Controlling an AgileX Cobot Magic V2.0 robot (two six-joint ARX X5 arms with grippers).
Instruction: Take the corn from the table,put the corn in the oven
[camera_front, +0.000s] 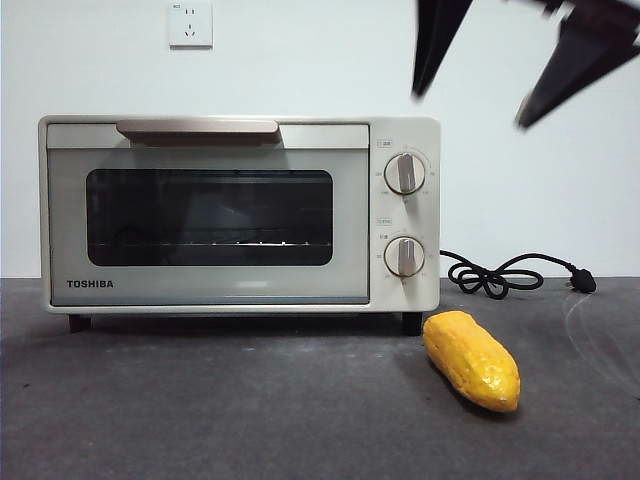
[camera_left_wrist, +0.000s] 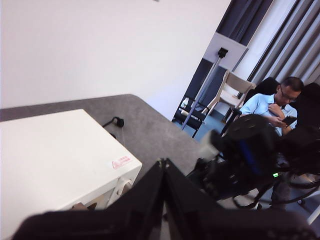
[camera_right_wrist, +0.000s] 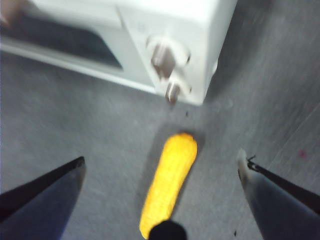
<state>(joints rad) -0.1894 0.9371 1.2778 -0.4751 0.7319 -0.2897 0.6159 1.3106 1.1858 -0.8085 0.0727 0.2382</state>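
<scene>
The corn lies flat on the dark grey tabletop, just in front of the oven's knob-side corner, angled so one tapered end points back at the oven's foot and the other toward the camera. The oven door is closed, the beige handle along its top edge, dark glass below it, two silver knobs stacked on the panel beside it. The black cord coils on the tabletop beyond the oven's side. Up high in the front view, the right pincer hangs above the corn, both black jaws spread wide, nothing between them. The right wrist view confirms it: the cob sits lengthwise in the gap between the two open jaws, untouched, the picture blurred. The left pincer is off over the oven's white top, near its front corner; its jaws meet at the tips, gripping nothing. Behind it in that view, a seated man in a light shirt and a chair by grey curtains.
</scene>
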